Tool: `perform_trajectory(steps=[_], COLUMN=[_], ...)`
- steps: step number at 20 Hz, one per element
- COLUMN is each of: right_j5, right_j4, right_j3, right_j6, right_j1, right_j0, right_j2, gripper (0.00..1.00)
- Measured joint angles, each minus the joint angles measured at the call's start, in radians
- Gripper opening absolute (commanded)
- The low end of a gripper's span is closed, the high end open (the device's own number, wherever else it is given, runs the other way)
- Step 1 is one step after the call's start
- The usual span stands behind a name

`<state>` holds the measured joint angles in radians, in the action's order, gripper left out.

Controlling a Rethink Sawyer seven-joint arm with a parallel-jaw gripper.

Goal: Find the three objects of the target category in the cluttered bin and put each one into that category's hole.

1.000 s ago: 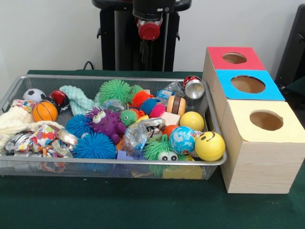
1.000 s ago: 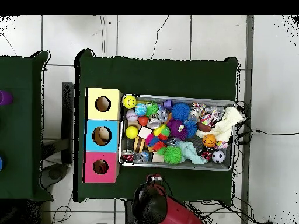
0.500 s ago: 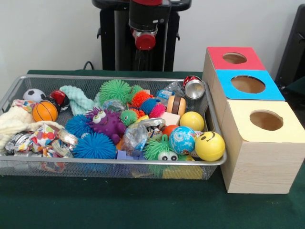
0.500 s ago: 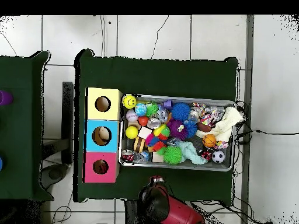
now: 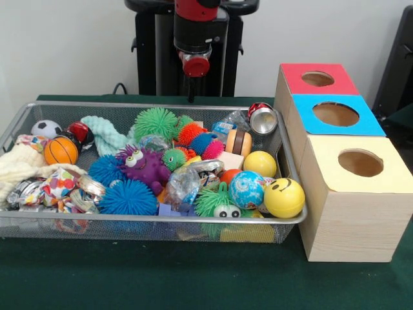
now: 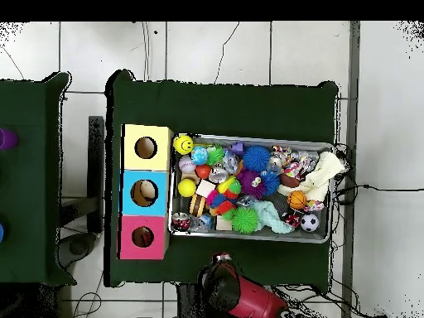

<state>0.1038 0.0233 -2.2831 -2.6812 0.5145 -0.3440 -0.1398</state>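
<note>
Table (image 5: 193,284): covered in dark green cloth; it bears the bin and the wooden box side by side, touching or nearly so.
Bin (image 5: 148,219): silver wire-mesh tray, long and shallow, heaped with toys from wall to wall.
Wooden box (image 5: 352,219): three compartments in a row, each with a round hole on top: yellow hole (image 5: 360,163) nearest the camera in the front view, blue hole (image 5: 335,114) in the middle, red hole (image 5: 317,79) farthest. From overhead a pale round thing shows inside the blue hole (image 6: 145,193); what it is cannot be told.
Bin, box end: yellow smiley ball (image 5: 284,197) in the corner, plain yellow ball (image 5: 260,164) behind it, blue patterned ball (image 5: 246,189) just beside both, a shiny metal can (image 5: 263,120) against the back wall.
Bin, middle: purple monster with googly eyes (image 5: 143,165), green spiky ball (image 5: 155,123) behind it, two blue spiky balls (image 5: 128,197) in front, a green googly-eyed spiky toy (image 5: 218,203) at the front wall.
Bin, far end from box: mini basketball (image 5: 60,150), mini soccer ball (image 5: 46,128), pale green knitted cloth (image 5: 103,134), cream cloth (image 5: 19,166) over the rim, crinkled foil wrappers (image 5: 58,187).
Arm (image 5: 197,29): red and black, hanging behind the bin's back wall, over the table and not over the toys.
Gripper (image 5: 191,97): only a thin dark tip shows below the red cap; whether it is open or closed cannot be told, and it touches nothing.
Change: against half a second ago the arm's red cap sits a little lower in the front view; the toys and box lie the same.
</note>
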Motion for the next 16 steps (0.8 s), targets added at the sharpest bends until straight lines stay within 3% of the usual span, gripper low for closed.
perform_trajectory(steps=[16], right_j5=[0.066], right_j4=[0.000], right_j3=[0.073], right_j6=[0.000], right_j1=[-0.091], right_j0=[0.039], right_j2=[0.000], gripper=[1.00])
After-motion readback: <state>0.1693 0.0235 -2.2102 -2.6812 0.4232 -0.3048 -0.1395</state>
